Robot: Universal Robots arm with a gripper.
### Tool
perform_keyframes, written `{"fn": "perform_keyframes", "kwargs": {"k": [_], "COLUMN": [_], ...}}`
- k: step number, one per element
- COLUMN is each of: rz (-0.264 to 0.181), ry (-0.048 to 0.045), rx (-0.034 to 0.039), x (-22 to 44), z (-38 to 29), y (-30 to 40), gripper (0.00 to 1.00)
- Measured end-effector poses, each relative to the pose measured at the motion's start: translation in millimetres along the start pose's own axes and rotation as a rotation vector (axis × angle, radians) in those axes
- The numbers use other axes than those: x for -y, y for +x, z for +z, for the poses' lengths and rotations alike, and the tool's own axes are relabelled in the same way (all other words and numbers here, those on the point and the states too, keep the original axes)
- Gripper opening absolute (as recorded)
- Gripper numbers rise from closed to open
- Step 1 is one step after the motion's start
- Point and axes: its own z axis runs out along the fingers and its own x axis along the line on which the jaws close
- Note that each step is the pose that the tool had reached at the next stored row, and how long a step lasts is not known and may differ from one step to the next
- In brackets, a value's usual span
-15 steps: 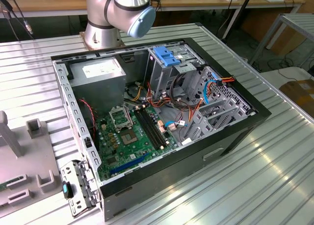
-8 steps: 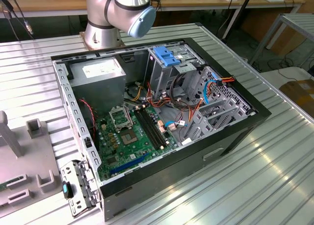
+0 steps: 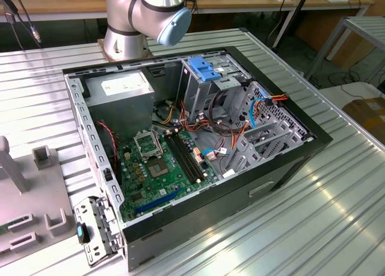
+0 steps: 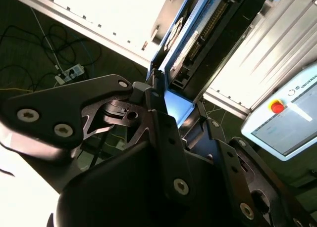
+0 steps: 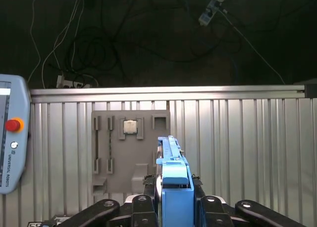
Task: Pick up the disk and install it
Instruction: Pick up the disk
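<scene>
In the first wrist view the disk (image 5: 174,162) stands edge-on, a thin dark slab in bright blue rails, held between my black fingers (image 5: 148,183). My gripper (image 5: 173,187) is shut on it, above the ribbed metal table (image 5: 237,148). In the second wrist view the disk (image 4: 210,31) shows its dark connector edge and a blue rail, rising out of the gripper (image 4: 166,96). The open computer case (image 3: 283,168) lies on its side in the exterior view, with the drive cage and its blue latch plate (image 3: 207,68) at the far end.
A grey power supply box (image 3: 123,86) and a green motherboard (image 3: 162,168) sit in the case, with loose cables beside the cage. The arm's base (image 3: 129,38) stands behind the case. A grey fixture plate (image 5: 130,153) lies below the gripper. A teach pendant (image 5: 10,138) rests on the table.
</scene>
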Motion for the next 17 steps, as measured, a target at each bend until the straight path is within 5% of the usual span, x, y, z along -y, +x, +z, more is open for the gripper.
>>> {"fn": "perform_keyframes", "kwargs": {"k": [11,15,17], "rz": [0.000,0.000,0.000], "ry": [0.0000,-0.0001,0.0007], "rx": [0.0000,0.0000,0.0000], "x": [23.4,39.2,40.6], "z": [-0.5,-0.7,-0.6], "y": [-0.5,-0.9,-1.0], "gripper": [0.37,0.37,0.37]}}
